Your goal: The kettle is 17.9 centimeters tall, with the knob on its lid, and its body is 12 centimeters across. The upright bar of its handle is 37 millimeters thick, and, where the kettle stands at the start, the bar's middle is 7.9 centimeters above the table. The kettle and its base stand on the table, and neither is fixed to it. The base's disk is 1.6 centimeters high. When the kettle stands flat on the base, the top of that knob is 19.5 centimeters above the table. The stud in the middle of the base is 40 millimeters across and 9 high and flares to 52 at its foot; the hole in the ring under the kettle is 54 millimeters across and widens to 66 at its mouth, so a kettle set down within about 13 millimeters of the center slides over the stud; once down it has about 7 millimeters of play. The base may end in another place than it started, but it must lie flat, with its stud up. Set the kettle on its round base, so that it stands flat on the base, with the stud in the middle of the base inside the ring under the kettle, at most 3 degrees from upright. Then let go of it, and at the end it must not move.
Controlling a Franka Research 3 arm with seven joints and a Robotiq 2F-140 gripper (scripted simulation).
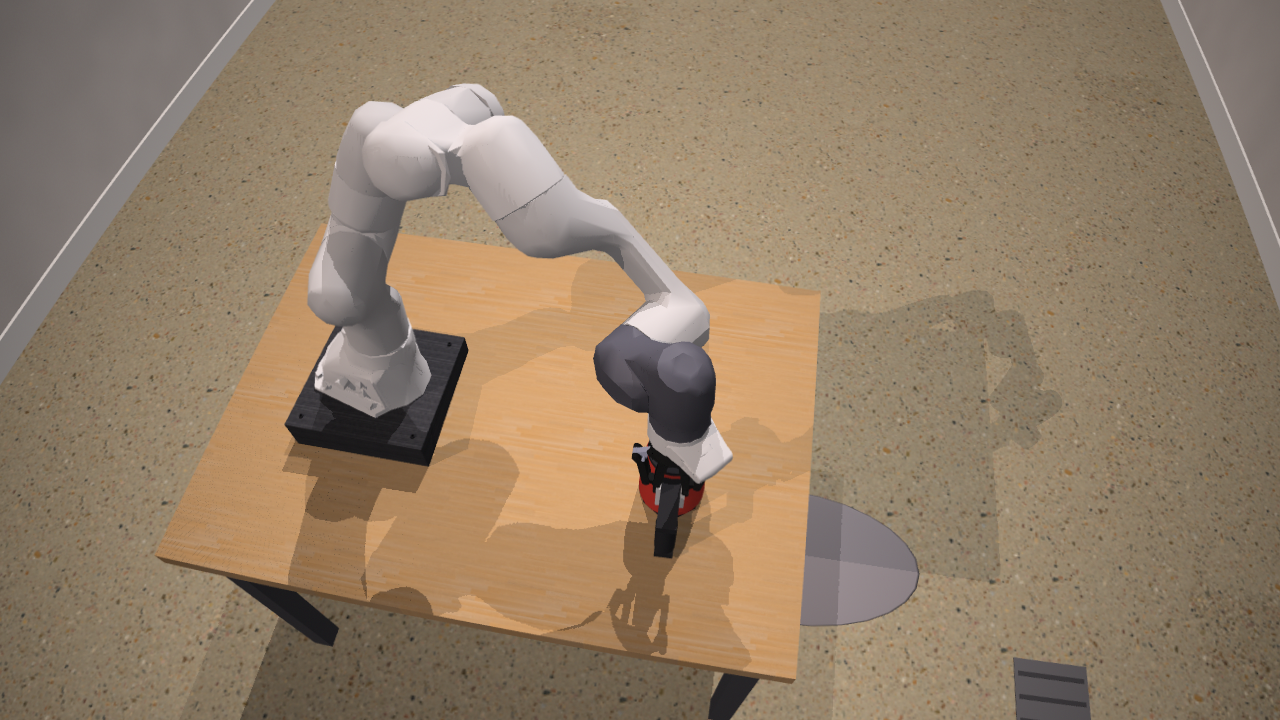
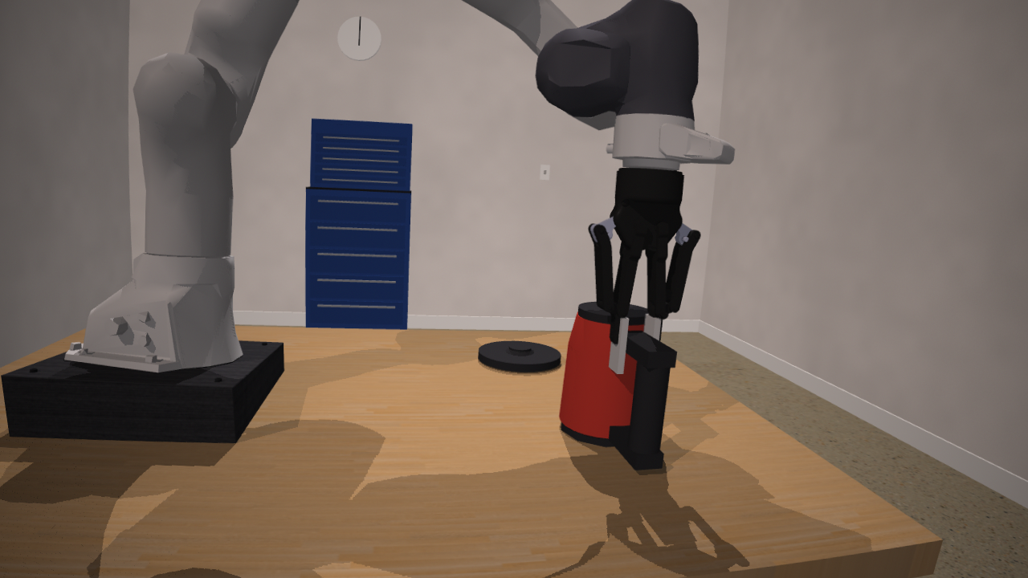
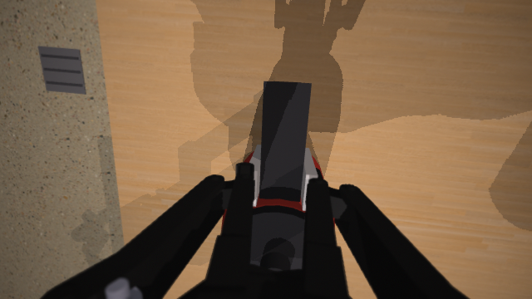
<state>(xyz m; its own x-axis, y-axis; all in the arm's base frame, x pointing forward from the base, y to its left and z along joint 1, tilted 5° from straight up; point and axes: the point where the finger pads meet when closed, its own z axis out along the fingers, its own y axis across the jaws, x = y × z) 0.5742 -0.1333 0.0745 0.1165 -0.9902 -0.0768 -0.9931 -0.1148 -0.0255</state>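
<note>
The red kettle (image 2: 596, 380) with a black lid and a black handle (image 2: 646, 402) stands near the table's right side; it also shows in the overhead view (image 1: 669, 490). It looks a little tilted or just off the table; I cannot tell which. My gripper (image 2: 635, 343) comes down from above and is shut on the top of the handle's upright bar, as the wrist view (image 3: 279, 183) shows. The round black base (image 2: 520, 355) with its stud up lies flat on the table behind the kettle, apart from it. In the overhead view the arm hides the base.
The robot's black mounting block (image 2: 144, 392) stands at the table's left. The table's right edge (image 2: 812, 460) is close to the kettle. A blue drawer cabinet (image 2: 359, 224) stands at the back wall. A grey disk (image 1: 850, 562) lies on the floor.
</note>
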